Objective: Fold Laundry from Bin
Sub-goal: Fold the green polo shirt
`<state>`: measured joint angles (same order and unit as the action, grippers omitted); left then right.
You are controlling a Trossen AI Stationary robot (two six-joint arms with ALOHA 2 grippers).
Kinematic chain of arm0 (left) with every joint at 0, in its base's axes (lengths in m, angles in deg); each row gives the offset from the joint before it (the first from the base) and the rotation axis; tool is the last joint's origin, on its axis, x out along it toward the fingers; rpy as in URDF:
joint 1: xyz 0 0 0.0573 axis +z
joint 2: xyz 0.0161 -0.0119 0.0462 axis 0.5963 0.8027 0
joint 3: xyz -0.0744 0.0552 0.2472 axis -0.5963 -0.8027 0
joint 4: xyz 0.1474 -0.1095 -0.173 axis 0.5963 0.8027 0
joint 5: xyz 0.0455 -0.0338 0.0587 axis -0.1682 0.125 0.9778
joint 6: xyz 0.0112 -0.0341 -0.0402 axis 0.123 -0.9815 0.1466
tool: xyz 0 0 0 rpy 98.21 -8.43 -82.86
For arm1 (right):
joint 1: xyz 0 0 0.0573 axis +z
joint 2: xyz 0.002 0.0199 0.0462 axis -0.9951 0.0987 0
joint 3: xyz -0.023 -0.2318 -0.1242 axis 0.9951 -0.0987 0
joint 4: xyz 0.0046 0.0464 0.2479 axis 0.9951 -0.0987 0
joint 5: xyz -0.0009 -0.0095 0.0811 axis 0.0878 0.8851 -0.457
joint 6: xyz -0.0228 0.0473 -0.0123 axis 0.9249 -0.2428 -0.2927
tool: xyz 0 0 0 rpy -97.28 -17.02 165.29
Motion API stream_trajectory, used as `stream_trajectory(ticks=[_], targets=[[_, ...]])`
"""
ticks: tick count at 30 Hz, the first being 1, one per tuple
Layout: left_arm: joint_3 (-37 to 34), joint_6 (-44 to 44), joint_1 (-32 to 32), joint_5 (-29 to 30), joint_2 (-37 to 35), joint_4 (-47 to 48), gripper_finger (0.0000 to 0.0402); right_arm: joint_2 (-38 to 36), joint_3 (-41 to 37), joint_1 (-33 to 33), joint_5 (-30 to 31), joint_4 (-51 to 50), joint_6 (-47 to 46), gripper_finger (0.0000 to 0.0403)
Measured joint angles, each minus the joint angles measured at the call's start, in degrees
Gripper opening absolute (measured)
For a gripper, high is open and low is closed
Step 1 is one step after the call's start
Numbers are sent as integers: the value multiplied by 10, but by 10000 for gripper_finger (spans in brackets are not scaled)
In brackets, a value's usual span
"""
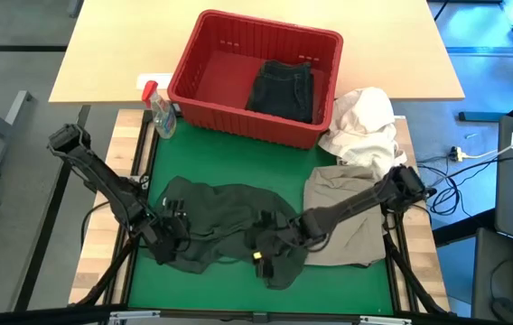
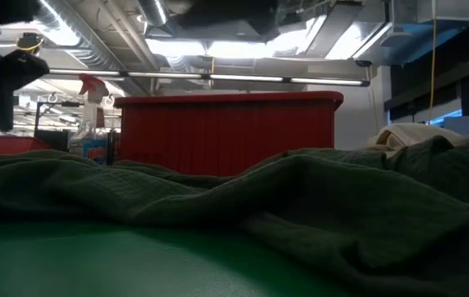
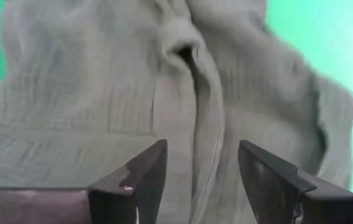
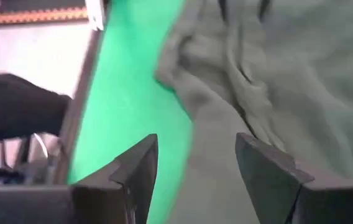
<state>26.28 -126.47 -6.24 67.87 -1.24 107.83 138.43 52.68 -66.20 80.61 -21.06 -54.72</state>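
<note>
A dark grey-green garment (image 1: 225, 221) lies crumpled and partly spread on the green mat (image 1: 238, 162); it also fills the low view (image 2: 300, 190). My left gripper (image 1: 164, 235) stands open over its left part, fingers just above the ribbed cloth (image 3: 102, 93), with nothing between them (image 3: 201, 155). My right gripper (image 1: 264, 253) is open over the garment's near edge (image 4: 226, 93), also holding nothing (image 4: 195, 149). A khaki garment (image 1: 347, 212) lies flat to the right, under my right arm. The red bin (image 1: 270, 25) at the far side holds another dark garment (image 1: 284, 88).
A white cloth bundle (image 1: 365, 122) rests against the bin's right corner and the khaki garment's far edge. A clear spray bottle with a red top (image 1: 160, 113) stands left of the bin. Bare green mat lies between the bin and the garments.
</note>
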Motion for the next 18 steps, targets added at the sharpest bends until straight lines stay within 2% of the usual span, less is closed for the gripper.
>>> stream_trajectory(ticks=[8,12,15,18], targets=[[-42,16,-19,0,0,-10,194,25,0,20,-4,101,11,216],[-55,14,-32,0,0,-20,194,31,0,17,0,102,0,216],[-64,15,-38,28,0,-34,195,34,0,17,0,100,-16,216],[-73,16,-38,20,0,-52,195,39,1,17,-1,99,-17,216]])
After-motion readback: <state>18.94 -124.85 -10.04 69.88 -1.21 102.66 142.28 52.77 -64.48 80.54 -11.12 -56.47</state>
